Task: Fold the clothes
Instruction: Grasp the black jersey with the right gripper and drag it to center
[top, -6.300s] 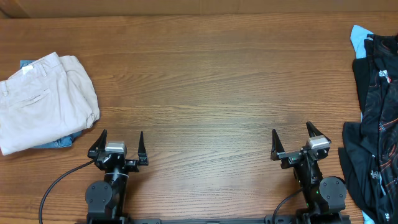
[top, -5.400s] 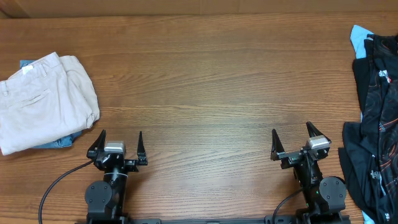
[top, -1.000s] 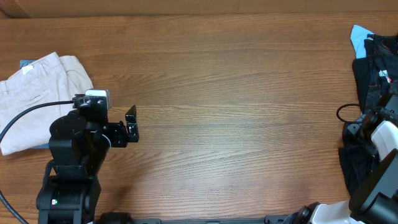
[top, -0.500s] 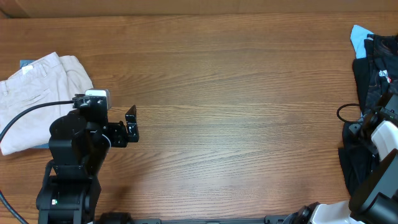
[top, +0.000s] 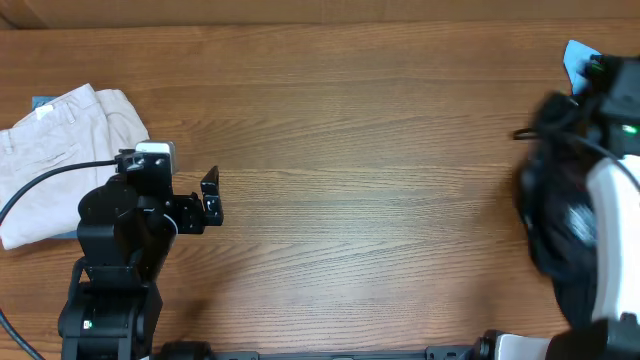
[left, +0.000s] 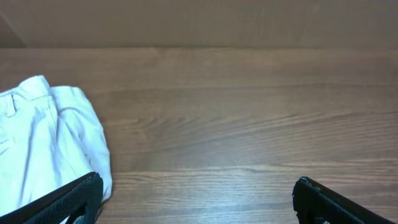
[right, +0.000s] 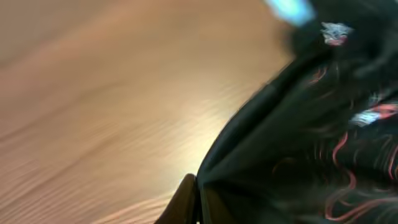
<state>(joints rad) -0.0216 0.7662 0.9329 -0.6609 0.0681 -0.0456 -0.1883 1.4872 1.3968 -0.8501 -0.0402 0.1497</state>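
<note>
The clothes (top: 556, 215), a thin black garment with fine orange-tan lines, show as a dark blur at the table's right edge. In the right wrist view the black cloth (right: 298, 143) fills the lower right, and my right gripper (right: 198, 202) is shut on a fold of its edge. In the overhead view the right arm (top: 608, 225) covers that gripper. My left gripper (top: 212, 198) hangs open over bare wood at the left, nothing between its fingers (left: 84, 194). In the left wrist view the left gripper (left: 199, 194) spans wood beside the beige trousers.
Folded beige trousers (top: 70, 150) lie at the table's left edge, just left of the left gripper, and show in the left wrist view (left: 43, 143). A light-blue scrap (top: 578, 58) lies at the far right corner. The wooden table (top: 380, 160) stretches between the arms.
The right gripper has shut on the black garment. The right arm has swung forward and outward, pulling the cloth in a blur. The left arm has risen.
</note>
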